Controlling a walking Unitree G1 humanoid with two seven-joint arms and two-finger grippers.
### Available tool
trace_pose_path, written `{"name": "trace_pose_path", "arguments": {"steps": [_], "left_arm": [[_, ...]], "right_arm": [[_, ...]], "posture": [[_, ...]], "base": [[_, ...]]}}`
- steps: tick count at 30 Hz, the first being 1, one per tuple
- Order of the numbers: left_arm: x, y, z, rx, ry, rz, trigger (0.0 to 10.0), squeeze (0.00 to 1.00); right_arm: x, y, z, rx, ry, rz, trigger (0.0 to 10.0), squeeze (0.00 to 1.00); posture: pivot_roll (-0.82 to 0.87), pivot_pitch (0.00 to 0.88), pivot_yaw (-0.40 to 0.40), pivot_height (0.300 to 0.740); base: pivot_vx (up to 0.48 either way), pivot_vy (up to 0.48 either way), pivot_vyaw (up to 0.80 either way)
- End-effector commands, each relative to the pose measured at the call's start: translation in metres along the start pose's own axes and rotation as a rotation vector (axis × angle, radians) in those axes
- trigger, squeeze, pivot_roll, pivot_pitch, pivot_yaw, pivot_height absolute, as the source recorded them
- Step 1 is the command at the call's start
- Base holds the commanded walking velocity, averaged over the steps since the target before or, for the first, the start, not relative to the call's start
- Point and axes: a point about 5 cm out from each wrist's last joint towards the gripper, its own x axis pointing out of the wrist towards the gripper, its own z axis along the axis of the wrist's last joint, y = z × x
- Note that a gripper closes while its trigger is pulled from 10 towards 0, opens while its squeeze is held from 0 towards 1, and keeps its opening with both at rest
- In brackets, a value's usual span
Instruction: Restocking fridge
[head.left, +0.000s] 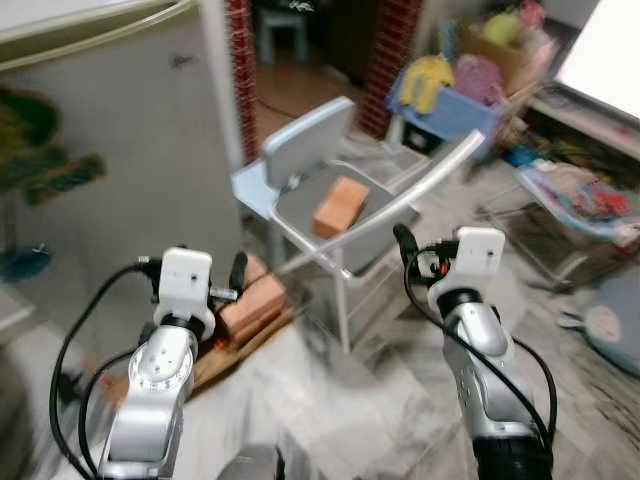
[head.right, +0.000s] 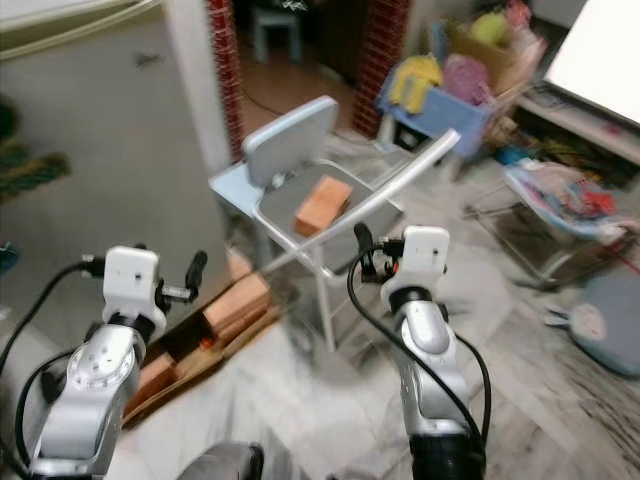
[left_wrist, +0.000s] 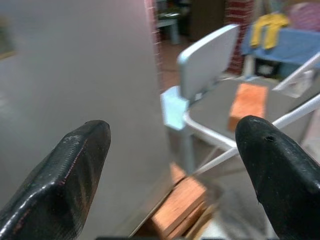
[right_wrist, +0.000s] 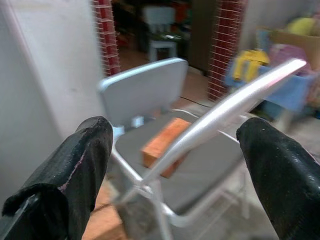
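One orange box (head.left: 341, 206) on chair (head.left: 300, 150) seat (grey), fridge (head.left: 120, 150) shut, L/R jaws empty

Both silver arms reach forward and up from the lower edge of the head views, elbows bent, wrists raised. The left end effector (left_wrist: 172, 165) holds its two black fingers (left_wrist: 75, 170) spread wide with nothing between them. The right end effector (right_wrist: 175, 165) is likewise spread, apparently empty, though the head views are blurred.
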Motion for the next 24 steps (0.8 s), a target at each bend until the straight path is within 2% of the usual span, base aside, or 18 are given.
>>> {"name": "trace_pose_path", "arguments": {"steps": [1,3,7,12,18,24], "left_arm": [[0.0,-0.006,0.0,0.01,-0.001,-0.035,10.0,0.0],[0.0,-0.01,0.0,0.022,0.001,-0.06,10.0,0.0],[-0.001,-0.019,0.0,0.054,0.0,-0.134,10.0,0.0],[0.0,-0.018,-0.001,0.032,0.0,-0.135,10.0,0.0],[0.0,-0.017,0.002,0.043,-0.026,-0.133,10.0,0.0],[0.003,-0.013,0.005,0.01,-0.035,-0.115,10.0,0.0]], "right_arm": [[0.0,-0.004,-0.004,-0.004,0.015,-0.017,10.0,0.0],[0.002,-0.005,-0.004,-0.005,0.016,-0.023,10.0,0.0],[0.006,-0.006,-0.003,-0.007,0.017,-0.039,10.0,0.0],[0.008,-0.007,-0.002,-0.005,0.007,-0.051,10.0,0.0],[0.006,-0.009,-0.005,-0.01,0.012,-0.049,10.0,0.0],[0.006,-0.011,-0.005,-0.035,0.016,-0.033,10.0,0.0]], "posture": [[0.13,0.0,-0.06,0.74],[0.14,0.0,-0.062,0.74],[0.14,0.0,-0.063,0.74],[0.14,0.0,-0.064,0.74],[0.13,0.0,-0.067,0.74],[0.14,0.0,-0.083,0.74]], "base": [[-0.259,0.409,0.8],[-0.268,0.399,0.6],[-0.318,0.363,0.0],[-0.28,0.392,0.0],[0.0,0.455,0.0],[0.0,0.478,0.0]]}}
